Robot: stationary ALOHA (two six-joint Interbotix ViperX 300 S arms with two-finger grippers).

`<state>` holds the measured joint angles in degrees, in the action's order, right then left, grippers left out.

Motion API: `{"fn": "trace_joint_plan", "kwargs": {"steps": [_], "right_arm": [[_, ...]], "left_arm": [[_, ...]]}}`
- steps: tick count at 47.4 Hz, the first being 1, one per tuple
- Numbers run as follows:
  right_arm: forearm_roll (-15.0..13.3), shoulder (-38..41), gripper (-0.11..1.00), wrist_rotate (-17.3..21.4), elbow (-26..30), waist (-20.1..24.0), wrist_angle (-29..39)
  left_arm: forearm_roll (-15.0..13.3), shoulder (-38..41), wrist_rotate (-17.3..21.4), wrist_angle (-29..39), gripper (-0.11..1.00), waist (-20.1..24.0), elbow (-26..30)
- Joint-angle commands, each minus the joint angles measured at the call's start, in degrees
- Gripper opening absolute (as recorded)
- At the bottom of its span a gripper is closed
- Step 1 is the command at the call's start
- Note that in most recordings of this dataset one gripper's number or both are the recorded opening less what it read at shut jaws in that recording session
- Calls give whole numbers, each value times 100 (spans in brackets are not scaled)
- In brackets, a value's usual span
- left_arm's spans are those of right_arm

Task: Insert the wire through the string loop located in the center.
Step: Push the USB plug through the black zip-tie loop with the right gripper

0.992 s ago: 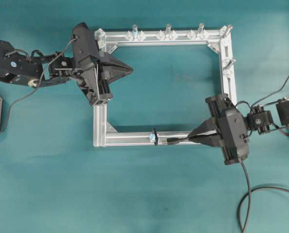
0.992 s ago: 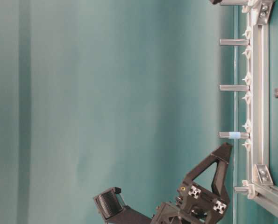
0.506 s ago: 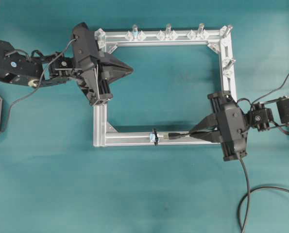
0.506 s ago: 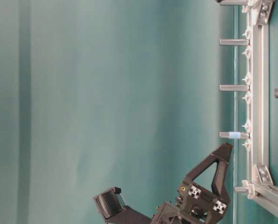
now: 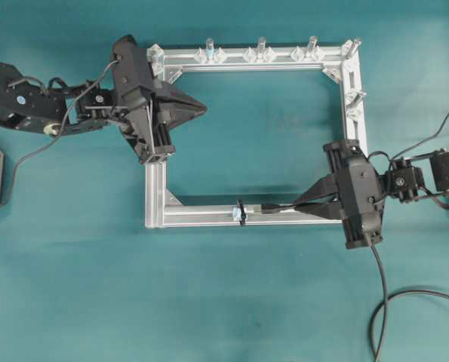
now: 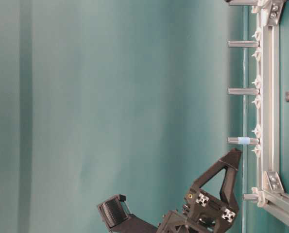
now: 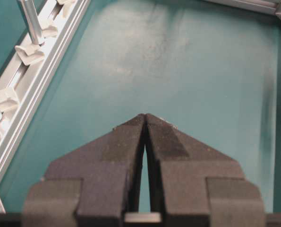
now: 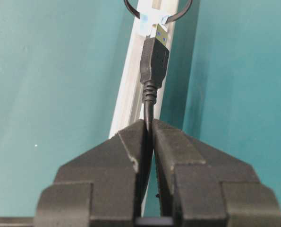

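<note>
The wire (image 5: 271, 209) is a black cable ending in a plug (image 8: 154, 59) with a yellowish metal tip. My right gripper (image 5: 303, 207) (image 8: 149, 124) is shut on the wire just behind the plug. The plug lies along the frame's bottom bar (image 5: 201, 217), its tip just short of the string loop (image 5: 241, 212). In the right wrist view the loop (image 8: 131, 9) and its pale-blue tag (image 8: 147, 26) sit right ahead of the tip. My left gripper (image 5: 204, 110) (image 7: 145, 116) is shut and empty, hovering inside the frame's upper left corner.
The silver rectangular frame (image 5: 358, 143) carries upright pegs (image 5: 261, 47) on its top and right bars. The right wrist camera's cable (image 5: 380, 294) trails off to the lower right over the teal table. The left gripper (image 6: 235, 153) shows in the table-level view near the frame corner.
The right gripper has turned and shifted slightly, so the wire now lies more in line with the bottom bar and points at the loop. The left arm has not moved.
</note>
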<state>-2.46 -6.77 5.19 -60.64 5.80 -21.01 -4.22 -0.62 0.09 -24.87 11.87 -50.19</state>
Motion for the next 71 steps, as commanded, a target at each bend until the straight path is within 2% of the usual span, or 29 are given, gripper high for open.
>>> {"fn": "trace_joint_plan", "kwargs": {"steps": [1, 23, 51, 71], "right_arm": [[18, -105, 7, 0, 53, -18, -53], [18, 97, 7, -18, 316, -79, -105], [0, 888, 7, -26, 1169, -88, -202], [0, 1151, 7, -26, 1450, -88, -202]], "left_arm": [[18, -149, -44, -18, 0, -9, 70], [18, -141, -44, -18, 0, -18, 79], [18, -141, -44, -18, 0, -18, 97], [18, -149, -44, -18, 0, -18, 88]]}}
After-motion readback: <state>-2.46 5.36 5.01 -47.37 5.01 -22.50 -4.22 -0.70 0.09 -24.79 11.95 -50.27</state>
